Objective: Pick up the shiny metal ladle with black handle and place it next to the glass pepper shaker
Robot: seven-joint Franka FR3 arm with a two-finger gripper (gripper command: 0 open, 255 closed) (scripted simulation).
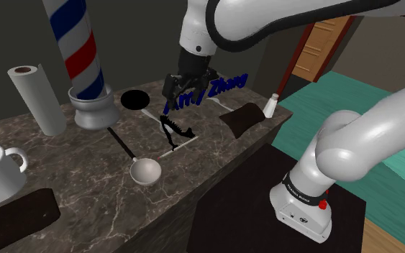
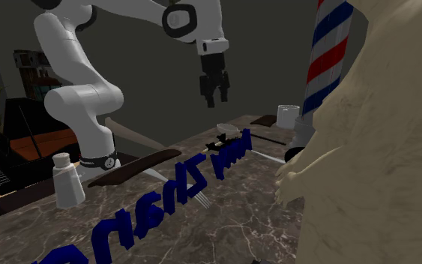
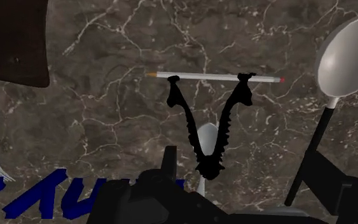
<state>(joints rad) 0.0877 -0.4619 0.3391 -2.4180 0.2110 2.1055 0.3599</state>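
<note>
Open, empty gripper (image 2: 216,97) hung over the counter (image 1: 85,183), not over the ladle (image 1: 145,171).
In the shoulder view, the ladle lay flat on the marbled top at left, its thin black handle running back toward the barber pole (image 1: 78,50); right of it, under the parted jaws, sat 1 black V-shaped piece (image 3: 208,162) and 1 pencil (image 3: 215,77); further right came a brown slab (image 1: 240,118), then the white pepper shaker (image 1: 271,106). A straight descent would likely have struck the V-shaped piece; a pinch on that thin handle risked the bowl swinging, and the carry could have toppled the shaker.
</note>
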